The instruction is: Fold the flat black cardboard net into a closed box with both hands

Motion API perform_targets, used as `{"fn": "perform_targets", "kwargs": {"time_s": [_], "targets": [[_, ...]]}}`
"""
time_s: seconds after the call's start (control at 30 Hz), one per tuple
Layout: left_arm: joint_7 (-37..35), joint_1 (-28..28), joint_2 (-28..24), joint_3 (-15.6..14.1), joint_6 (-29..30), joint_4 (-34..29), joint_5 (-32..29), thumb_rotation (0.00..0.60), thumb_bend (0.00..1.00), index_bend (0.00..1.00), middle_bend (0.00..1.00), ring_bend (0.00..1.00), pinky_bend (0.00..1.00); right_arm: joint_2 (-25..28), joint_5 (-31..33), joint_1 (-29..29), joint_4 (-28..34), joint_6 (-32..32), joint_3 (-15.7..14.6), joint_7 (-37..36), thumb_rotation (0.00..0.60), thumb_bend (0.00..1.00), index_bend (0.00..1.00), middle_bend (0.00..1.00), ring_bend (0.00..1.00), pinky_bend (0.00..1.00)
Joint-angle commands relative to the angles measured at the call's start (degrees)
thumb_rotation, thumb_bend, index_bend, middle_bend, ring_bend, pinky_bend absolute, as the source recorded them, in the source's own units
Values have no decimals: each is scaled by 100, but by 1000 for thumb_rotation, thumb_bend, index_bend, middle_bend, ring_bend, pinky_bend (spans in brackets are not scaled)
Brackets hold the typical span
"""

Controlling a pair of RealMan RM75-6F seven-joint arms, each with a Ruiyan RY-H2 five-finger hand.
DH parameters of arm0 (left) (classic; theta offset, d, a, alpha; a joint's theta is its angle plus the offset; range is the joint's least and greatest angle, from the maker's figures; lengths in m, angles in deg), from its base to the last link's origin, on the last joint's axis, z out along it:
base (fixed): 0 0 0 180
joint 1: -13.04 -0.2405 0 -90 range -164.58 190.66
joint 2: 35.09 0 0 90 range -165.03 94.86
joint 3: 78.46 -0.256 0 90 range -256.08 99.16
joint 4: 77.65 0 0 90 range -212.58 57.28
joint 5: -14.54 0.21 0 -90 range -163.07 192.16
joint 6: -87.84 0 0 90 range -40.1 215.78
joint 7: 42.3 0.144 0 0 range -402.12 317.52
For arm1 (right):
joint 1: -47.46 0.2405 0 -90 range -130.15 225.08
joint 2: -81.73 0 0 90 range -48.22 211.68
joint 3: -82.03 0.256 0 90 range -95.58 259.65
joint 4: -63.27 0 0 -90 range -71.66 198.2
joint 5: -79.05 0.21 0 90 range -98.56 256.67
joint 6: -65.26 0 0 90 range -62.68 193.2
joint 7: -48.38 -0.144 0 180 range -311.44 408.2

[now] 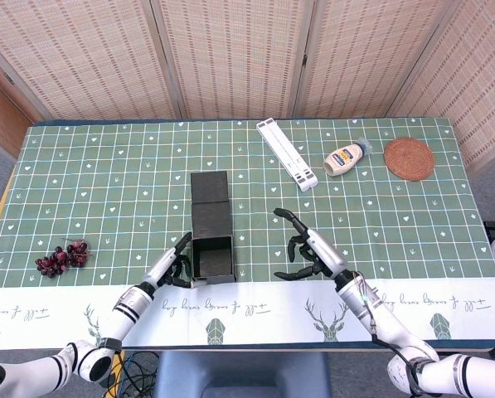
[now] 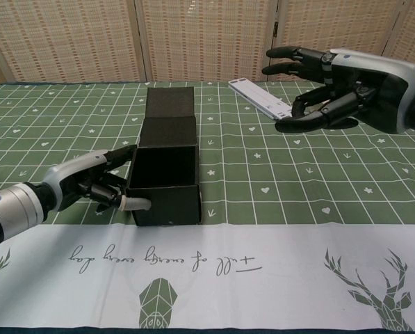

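The left hand (image 2: 99, 182) lies low on the table, its fingers (image 1: 181, 245) touching the left wall of the black box (image 2: 165, 184); it presses rather than grips. The right hand (image 2: 339, 87) hovers above the cloth to the right of the box, well apart from it, fingers spread and holding nothing. The box stands open-topped near the table's front edge, its lid flap (image 1: 211, 201) stretching flat toward the far side. Grapes (image 1: 60, 258) lie at the left; a white stand (image 1: 288, 154), a squeeze bottle (image 1: 346, 158) and a woven coaster (image 1: 409, 157) sit far right.
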Motion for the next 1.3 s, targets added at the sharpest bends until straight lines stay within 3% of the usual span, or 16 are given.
{"fn": "perform_targets", "kwargs": {"time_s": [0.03, 0.13, 0.23, 0.8, 1.3], "targets": [[-200, -8, 117, 82, -17, 104, -52, 600, 148, 134, 157, 602, 806, -65, 149, 7, -93, 54, 14, 31, 600, 11, 0, 59, 650, 1000], [-335, -8, 149, 110, 43, 203, 14, 600, 148, 237, 261, 608, 805, -148, 440, 41, -220, 210, 43, 108, 600, 22, 0, 64, 650, 1000], [-380, -35, 63, 93, 203, 171, 158, 600, 148, 271, 294, 635, 805, -260, 743, 104, -383, 417, 69, 214, 600, 35, 0, 75, 650, 1000], [79, -45, -1094, -165, 785, -1473, 927, 600, 148, 270, 294, 607, 805, -1471, 2172, 923, -1677, 1233, 693, 1138, 600, 51, 0, 100, 650, 1000], [720, 348, -1325, -285, 339, -1989, 1047, 600, 148, 252, 294, 600, 805, -2614, 2391, 1578, -2690, 1262, 1463, 1078, 600, 51, 0, 146, 652, 1000]]}}
